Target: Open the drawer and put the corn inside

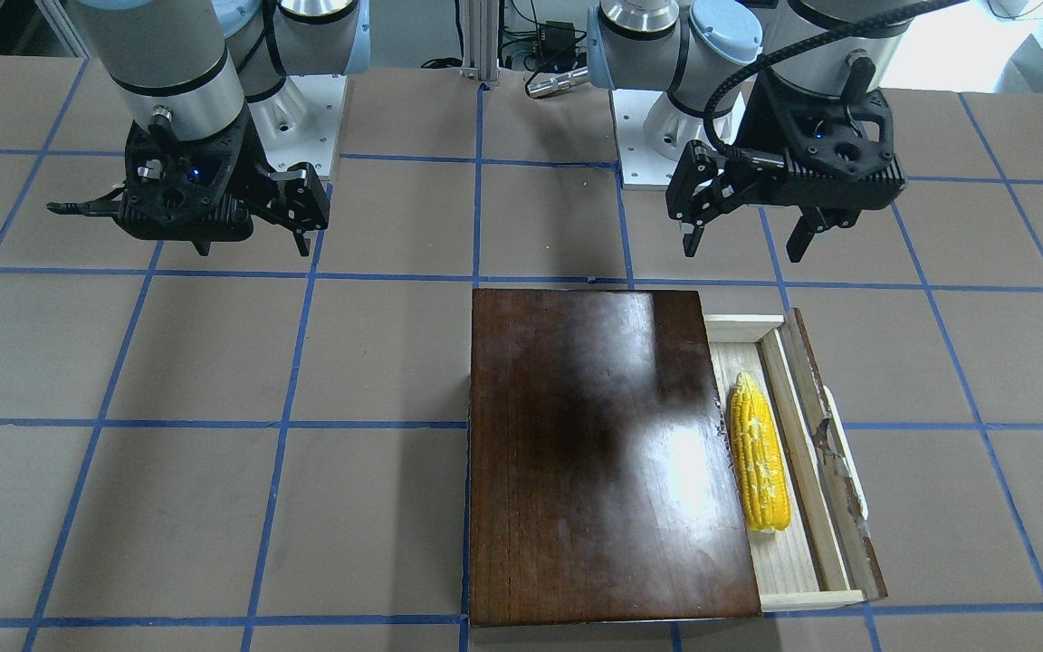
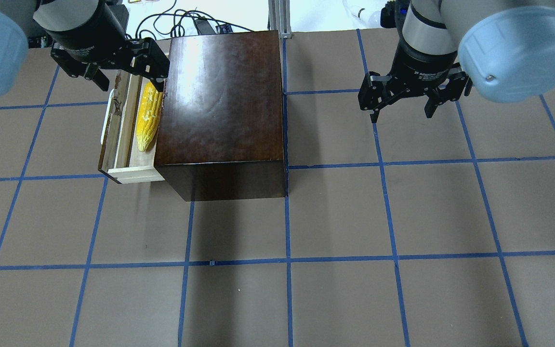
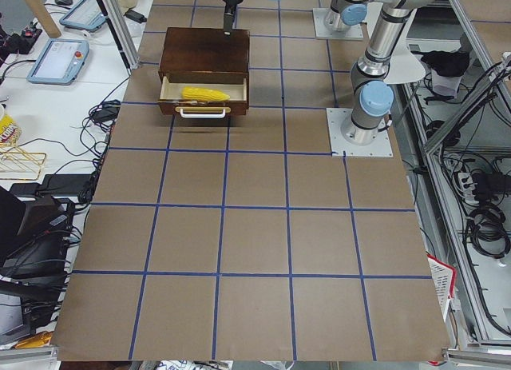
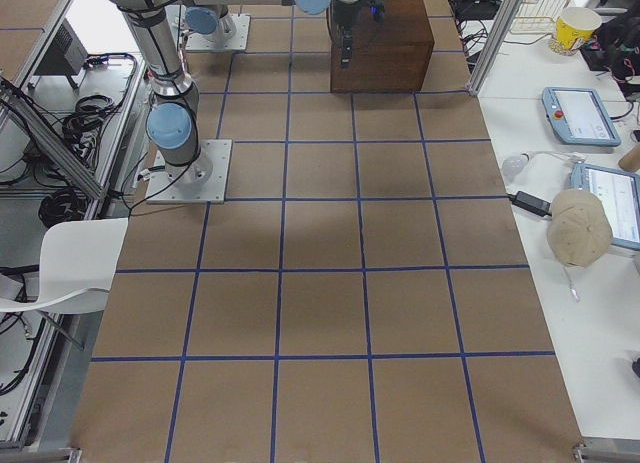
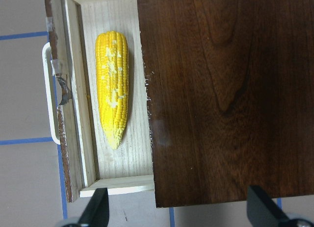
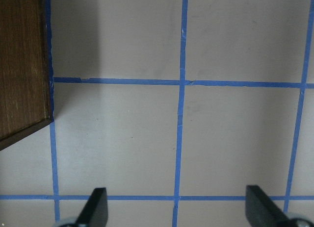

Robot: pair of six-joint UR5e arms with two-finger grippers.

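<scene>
The drawer (image 1: 807, 471) is pulled partly out of the dark-brown box (image 1: 603, 453); its white loop handle (image 1: 847, 453) faces outward. The yellow corn (image 1: 759, 453) lies flat inside the drawer, also in the overhead view (image 2: 147, 115) and the left wrist view (image 5: 114, 87). My left gripper (image 1: 746, 237) is open and empty, raised above the table beside the drawer's near end; in the overhead view (image 2: 128, 86) it hangs over the drawer. My right gripper (image 1: 254, 240) is open and empty, apart from the box over bare table, also in the overhead view (image 2: 403, 113).
The table (image 2: 335, 270) is brown with a blue tape grid. The arm bases (image 1: 304, 118) stand at its robot side. Cables and a metal post (image 2: 277, 19) lie behind the box. Side benches hold tablets (image 4: 578, 113) and a cup.
</scene>
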